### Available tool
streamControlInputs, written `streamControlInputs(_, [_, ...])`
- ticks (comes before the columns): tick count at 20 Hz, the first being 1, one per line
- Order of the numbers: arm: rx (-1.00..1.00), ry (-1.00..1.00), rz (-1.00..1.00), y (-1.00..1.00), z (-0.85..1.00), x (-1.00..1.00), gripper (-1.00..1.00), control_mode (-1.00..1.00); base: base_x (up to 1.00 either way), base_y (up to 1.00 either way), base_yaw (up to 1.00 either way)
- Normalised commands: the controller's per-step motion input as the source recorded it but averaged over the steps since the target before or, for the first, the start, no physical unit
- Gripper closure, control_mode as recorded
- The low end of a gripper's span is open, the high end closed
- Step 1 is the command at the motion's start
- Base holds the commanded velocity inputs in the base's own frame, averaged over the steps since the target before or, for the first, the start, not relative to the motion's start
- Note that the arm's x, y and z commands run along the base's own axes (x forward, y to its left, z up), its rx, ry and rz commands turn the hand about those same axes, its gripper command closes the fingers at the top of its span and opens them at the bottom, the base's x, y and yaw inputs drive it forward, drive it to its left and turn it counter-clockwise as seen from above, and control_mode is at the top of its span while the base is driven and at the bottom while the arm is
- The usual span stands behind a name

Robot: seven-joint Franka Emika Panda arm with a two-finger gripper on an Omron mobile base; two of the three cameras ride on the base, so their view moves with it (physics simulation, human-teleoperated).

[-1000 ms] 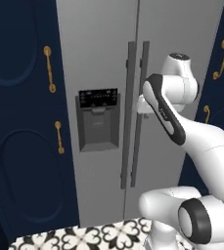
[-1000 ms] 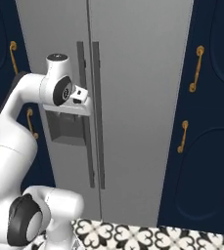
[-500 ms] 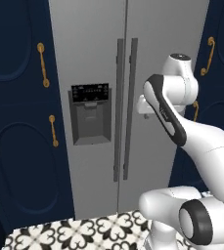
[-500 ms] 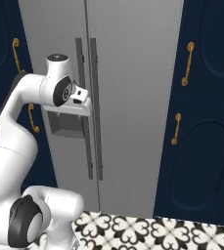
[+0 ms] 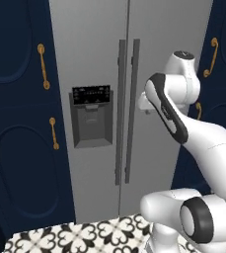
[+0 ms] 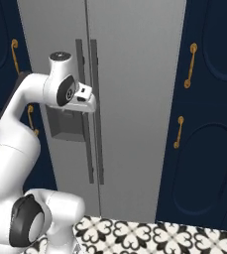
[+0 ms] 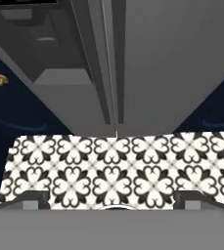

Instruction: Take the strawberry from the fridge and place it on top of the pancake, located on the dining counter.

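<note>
The grey fridge [image 5: 94, 59] stands straight ahead with both doors closed; its two long bar handles [image 5: 127, 113] run down the middle and a dark dispenser panel [image 5: 91, 116] sits in the left door. In the right base view the fridge [image 6: 135, 74] rises behind my arm, and my hand hangs just in front of the handles [image 6: 92, 114]. My gripper [image 7: 112, 201] is open and empty in the hand view, its fingertips [image 7: 30, 199] wide apart, looking down at the fridge's [image 7: 172, 58] lower doors. The strawberry is hidden; the pancake and the dining counter are out of view.
Navy cabinets with gold handles flank the fridge on the left [image 5: 16, 123] and on the right [image 6: 209, 124]. Black-and-white patterned floor tiles [image 7: 113, 171] lie between my base and the fridge.
The whole picture has shifted: the base has driven, and the fridge now sits slightly further left in both base views. The arm has risen slightly and the gripper is still open.
</note>
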Motion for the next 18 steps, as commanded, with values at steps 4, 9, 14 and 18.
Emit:
streamControlInputs(4, [0.00,-0.18,0.00,-0.08,0.19,0.71,-1.00,-1.00,0.00,0.00,0.00])
streamControlInputs(9, [0.00,-0.30,0.00,-0.08,0.11,0.37,-1.00,-1.00,0.00,0.00,0.00])
streamControlInputs(14, [-0.03,-0.19,-0.01,0.00,0.08,0.10,-1.00,-1.00,0.00,0.00,0.00])
streamControlInputs(18, [-0.04,-0.14,-0.02,-0.01,0.00,0.11,-1.00,-1.00,0.00,0.00,0.00])
